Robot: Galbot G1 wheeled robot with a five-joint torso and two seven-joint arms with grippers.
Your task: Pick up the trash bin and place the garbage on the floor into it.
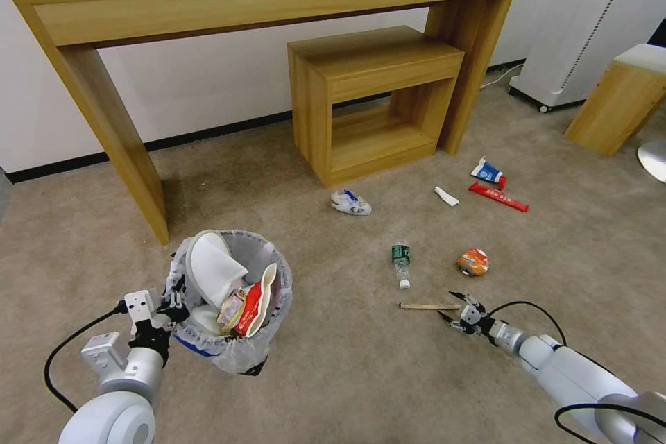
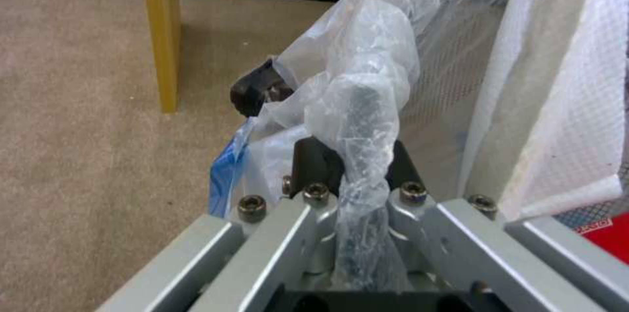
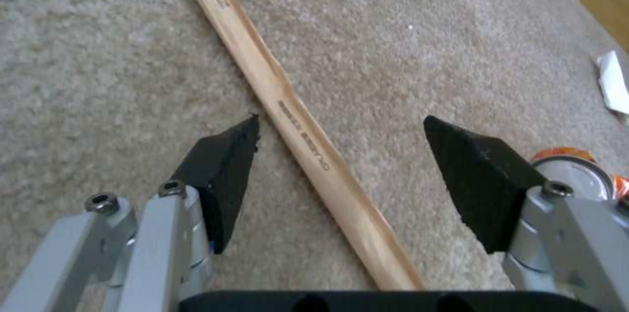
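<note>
- Beige carpet makes up the floor [image 1: 333, 374], with the garbage scattered over it ahead of the robot
- left end effector [image 1: 175, 304] is clamped on the rim of the trash bin [image 1: 239, 350]; in the left wrist view the crinkled plastic liner [image 2: 354, 120] is pinched between its dark fingers [image 2: 314, 162], and the bin appears held just above the carpet
- inside the bin, just beyond that end effector, stand white slippers [image 1: 211, 267], a red paper bowl [image 1: 255, 305] and a crumpled wrapper [image 1: 231, 311]
- right end effector [image 1: 454, 309] hangs low over the carpet with its jaws spread wide; the wooden stick [image 3: 288, 110] lies flat between the two black pads [image 3: 223, 174], touching neither
- stick's near end sits under this end effector and the rest runs toward the bin side
- just beyond the right end effector lie a green-labelled bottle [image 1: 401, 262] and an orange crushed can [image 1: 473, 261]
- farther off lie a red bar wrapper [image 1: 498, 196], a blue-white carton [image 1: 487, 171], a small white tube [image 1: 446, 195] and a crumpled white wrapper [image 1: 351, 203], near a low wooden shelf unit [image 1: 368, 97]
</note>
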